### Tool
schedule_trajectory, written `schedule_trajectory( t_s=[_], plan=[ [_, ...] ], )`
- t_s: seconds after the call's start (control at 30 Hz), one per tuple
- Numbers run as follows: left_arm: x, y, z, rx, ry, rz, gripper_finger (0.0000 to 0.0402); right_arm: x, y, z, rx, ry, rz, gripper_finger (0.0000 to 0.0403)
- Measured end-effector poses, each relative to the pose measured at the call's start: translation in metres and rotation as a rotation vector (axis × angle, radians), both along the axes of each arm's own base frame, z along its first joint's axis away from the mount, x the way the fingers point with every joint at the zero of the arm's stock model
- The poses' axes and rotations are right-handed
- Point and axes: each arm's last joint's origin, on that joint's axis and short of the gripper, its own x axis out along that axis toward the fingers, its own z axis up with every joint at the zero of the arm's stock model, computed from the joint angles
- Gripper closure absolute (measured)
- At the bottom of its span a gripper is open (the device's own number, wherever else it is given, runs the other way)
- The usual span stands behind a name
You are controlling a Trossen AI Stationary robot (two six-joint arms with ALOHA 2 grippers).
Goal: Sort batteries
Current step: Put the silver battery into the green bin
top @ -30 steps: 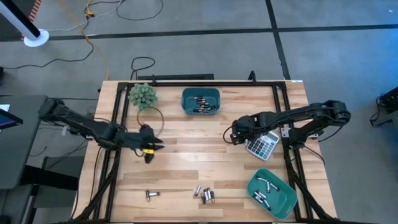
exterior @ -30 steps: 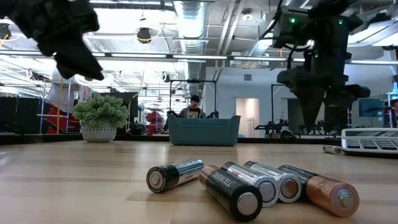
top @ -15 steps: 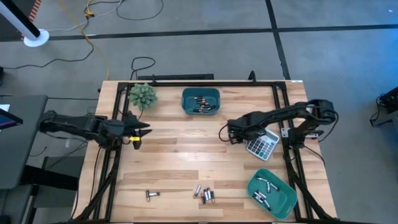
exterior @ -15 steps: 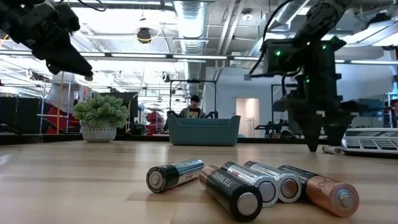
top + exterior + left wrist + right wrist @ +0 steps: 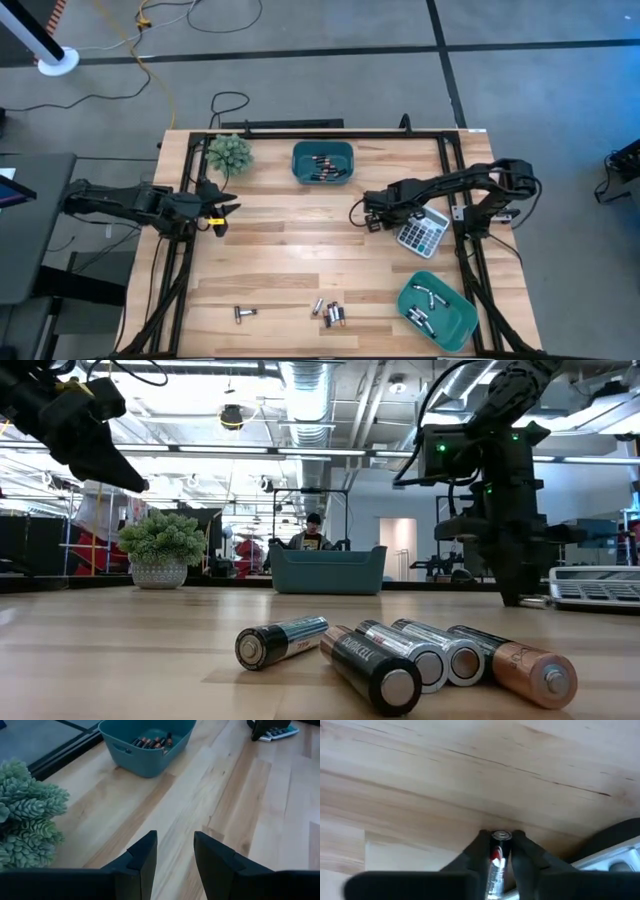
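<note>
Since the earlier frame the right gripper [image 5: 499,851] has come down to the counter [image 5: 300,250] beside the calculator [image 5: 422,232], its jaws pinching one battery [image 5: 498,854]. Lift straight, avoiding the calculator. Left gripper [image 5: 174,851] waits near the plant [image 5: 230,153], jaws spread.

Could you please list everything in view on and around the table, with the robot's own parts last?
Bins: two, teal; one at the table's far edge, one at the near right corner, both holding batteries.
Loose batteries: a cluster, one beside it and a pair apart, dark and silvery, near edge.
Calculator: one, grey-white, right side.
Plant: one, green, far left.
Table: one, light wood.
Person: one, in the room behind.
Left gripper: open, empty, left edge.
Right gripper: closed around a battery beside the calculator.
</note>
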Motion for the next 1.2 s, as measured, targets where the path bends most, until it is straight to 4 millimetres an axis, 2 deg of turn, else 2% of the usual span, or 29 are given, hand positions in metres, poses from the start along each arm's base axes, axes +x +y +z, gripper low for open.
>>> schedule_trajectory(
  t_s=[0.17,0.27,0.37,0.57,0.83,1.07,1.2],
  plan=[
    [0.0,0.0,0.0,-0.008,-0.005,0.004,0.0276,0.0,0.001,0.008,-0.004,-0.044,0.005,0.0375],
    [0.0,0.0,0.0,0.008,0.005,-0.01,0.0276,-0.002,0.003,0.014,-0.007,-0.072,0.011,0.0389],
    [0.002,-0.001,0.003,0.045,-0.005,-0.043,0.0276,-0.003,0.007,0.021,0.004,-0.104,0.019,0.0387],
    [0.006,-0.005,0.008,0.103,-0.018,-0.219,0.0276,-0.006,0.018,0.034,0.002,-0.159,0.022,0.0385],
    [0.009,-0.01,0.01,0.088,-0.037,-0.428,0.0276,-0.012,0.038,0.05,0.005,-0.216,0.025,0.0385],
    [0.009,-0.011,0.011,0.085,-0.04,-0.44,0.0276,-0.025,0.054,0.067,-0.017,-0.256,-0.019,0.0385],
    [0.009,-0.01,0.011,0.087,-0.04,-0.434,0.0276,-0.037,0.072,0.084,-0.01,-0.266,-0.045,0.0385]
  ],
)
